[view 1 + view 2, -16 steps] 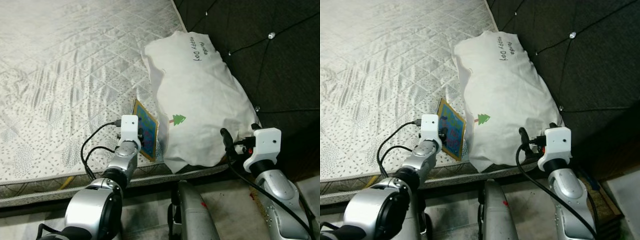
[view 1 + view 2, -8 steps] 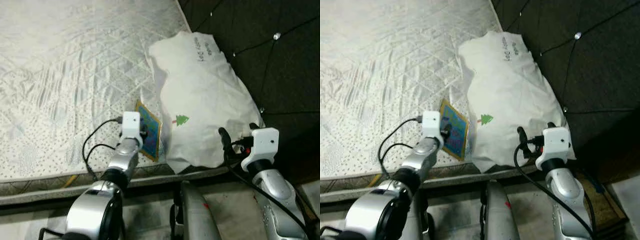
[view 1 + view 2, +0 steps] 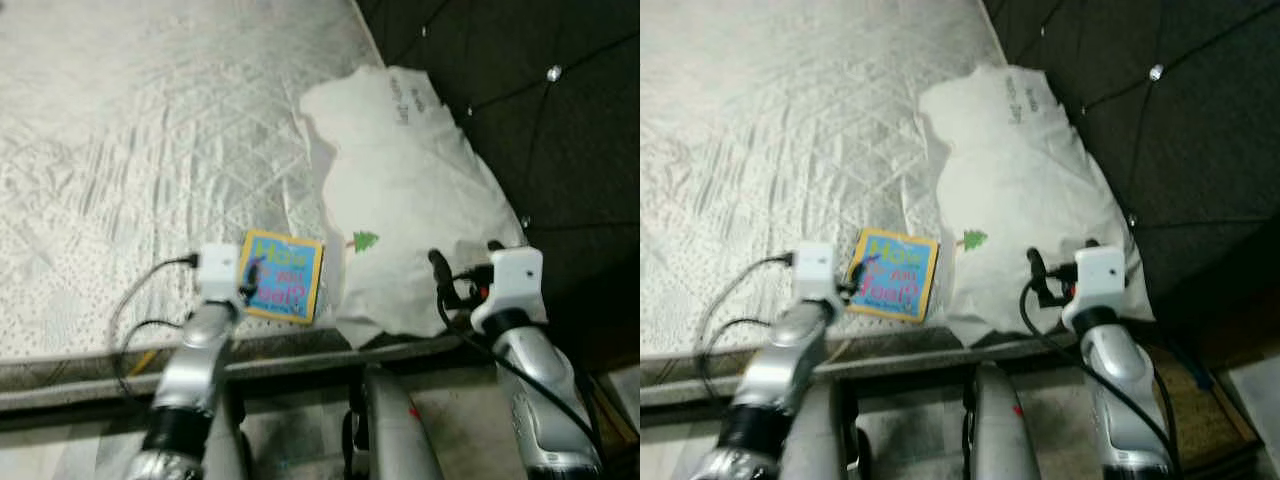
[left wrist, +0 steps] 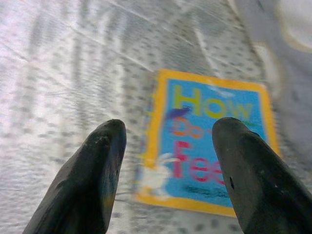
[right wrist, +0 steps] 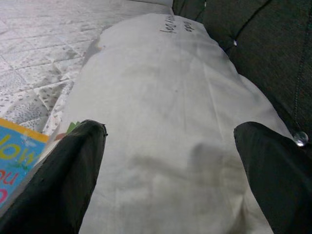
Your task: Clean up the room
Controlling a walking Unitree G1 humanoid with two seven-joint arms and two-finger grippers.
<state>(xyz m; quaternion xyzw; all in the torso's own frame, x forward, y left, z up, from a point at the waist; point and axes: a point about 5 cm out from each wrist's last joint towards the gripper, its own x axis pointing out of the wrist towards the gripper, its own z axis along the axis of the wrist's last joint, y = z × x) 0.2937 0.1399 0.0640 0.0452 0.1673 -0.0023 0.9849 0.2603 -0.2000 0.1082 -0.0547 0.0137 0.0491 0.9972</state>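
Left arm: reaches forward over the near edge of the mattress (image 3: 130,150); my left gripper (image 4: 165,161) hangs well above the book (image 3: 283,276), fingers spread, nothing between them.
Right arm: stretched forward at the near right corner of the bed; my right gripper (image 5: 170,161) points along the pillow (image 3: 405,190), fingers (image 5: 73,175) set wide apart and holding nothing.
Book: thin square picture book, blue cover inside a yellow border, big coloured letters beginning "How" and a small white animal figure low on the cover; the rest of the lettering is too blurred to read for sure.
Book position: flat on the mattress near its front edge, its right side just beside the pillow's lower left edge; I cannot tell whether the two touch.
Book vs left fingers: in my left wrist view the cover lies beyond and between my two fingertips, nearer the right-hand one; the tips look clear of it.
Pillow: white, crumpled, small green tree print near its lower left and dark handwriting at its far end; it lies against the dark tufted headboard (image 3: 540,110).
Pillow vs right fingers: its near end sits between my spread fingers, apparently untouched.
Mattress: pale quilted fabric with diamond stitching.
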